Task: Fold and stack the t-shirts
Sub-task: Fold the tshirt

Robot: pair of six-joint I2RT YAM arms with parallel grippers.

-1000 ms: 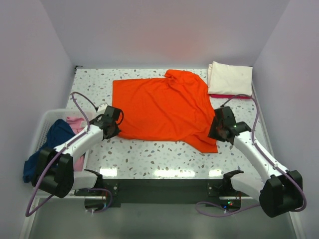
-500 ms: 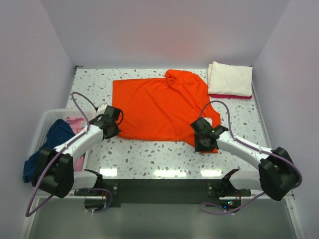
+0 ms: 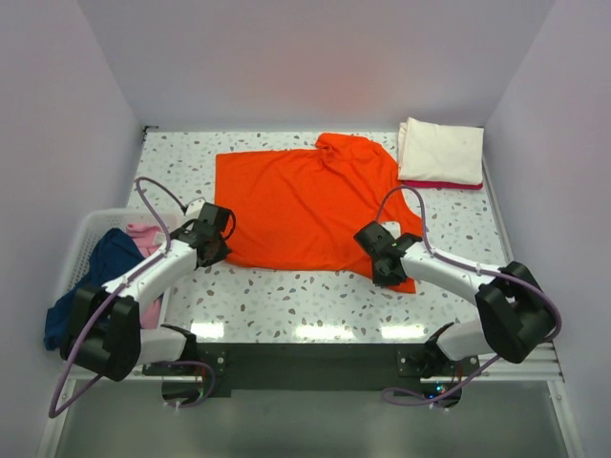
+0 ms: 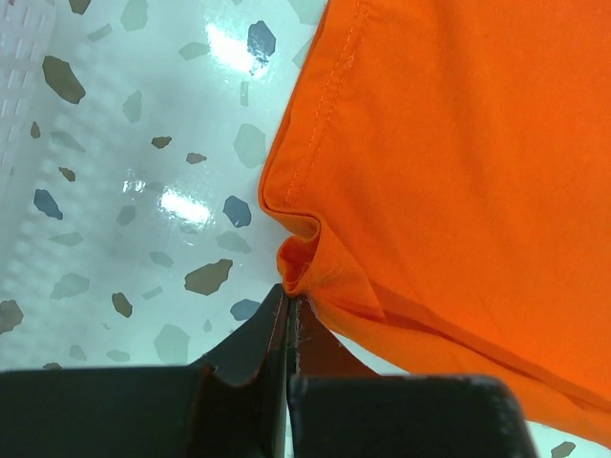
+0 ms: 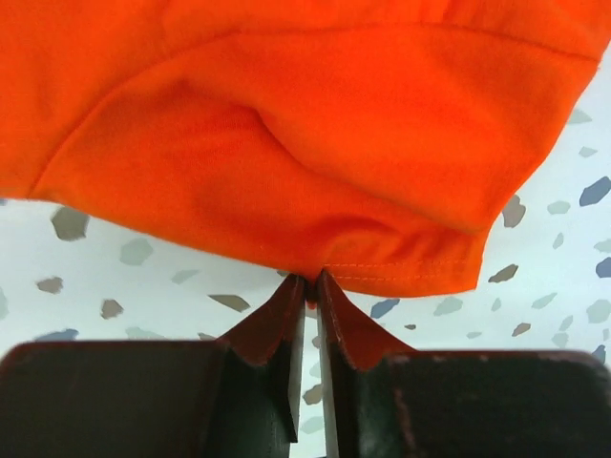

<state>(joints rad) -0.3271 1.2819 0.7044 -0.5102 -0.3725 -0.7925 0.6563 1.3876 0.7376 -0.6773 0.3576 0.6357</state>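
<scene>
The orange t-shirt (image 3: pixel 305 205) lay spread flat on the speckled table (image 3: pixel 286 298), in the middle of the frame. The left gripper (image 4: pixel 289 298), fingers pressed together, pinched its lower left corner. The right gripper (image 5: pixel 311 281), fingers almost together, pinched the hem at lower right. A folded cream t-shirt (image 3: pixel 441 151) lay at upper right.

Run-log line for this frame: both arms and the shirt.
orange t-shirt: spread on table | left fingers: shut on its near-left corner | right fingers: almost shut at near hem, grip unclear
</scene>
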